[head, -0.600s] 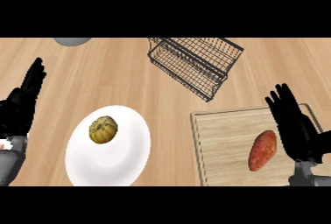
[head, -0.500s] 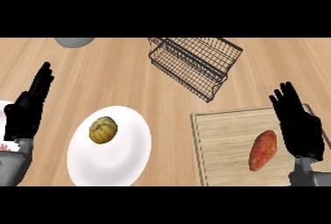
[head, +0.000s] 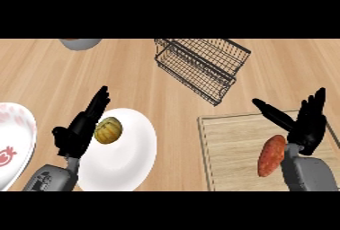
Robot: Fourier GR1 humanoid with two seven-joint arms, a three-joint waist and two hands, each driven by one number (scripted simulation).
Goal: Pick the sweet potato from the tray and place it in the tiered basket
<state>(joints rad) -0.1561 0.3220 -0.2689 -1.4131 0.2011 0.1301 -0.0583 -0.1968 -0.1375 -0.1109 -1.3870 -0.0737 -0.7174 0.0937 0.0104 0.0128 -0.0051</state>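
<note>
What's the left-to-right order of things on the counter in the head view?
Red-patterned plate → left hand → yellow-green vegetable on the white plate → tiered basket → sweet potato on the tray → right hand. The grey bowl is left out: it sits above the left hand.

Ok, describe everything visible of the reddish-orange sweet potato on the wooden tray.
The reddish-orange, elongated sweet potato looks smooth-skinned, with rounded tapering ends. It lies whole and flat on the light wooden tray, near its middle, long axis pointing nearly away from the robot, slightly tilted. Nothing holds it: the black right hand hovers open just to its right, fingers spread, none curled round it. Whether the wrist touches it cannot be told.
</note>
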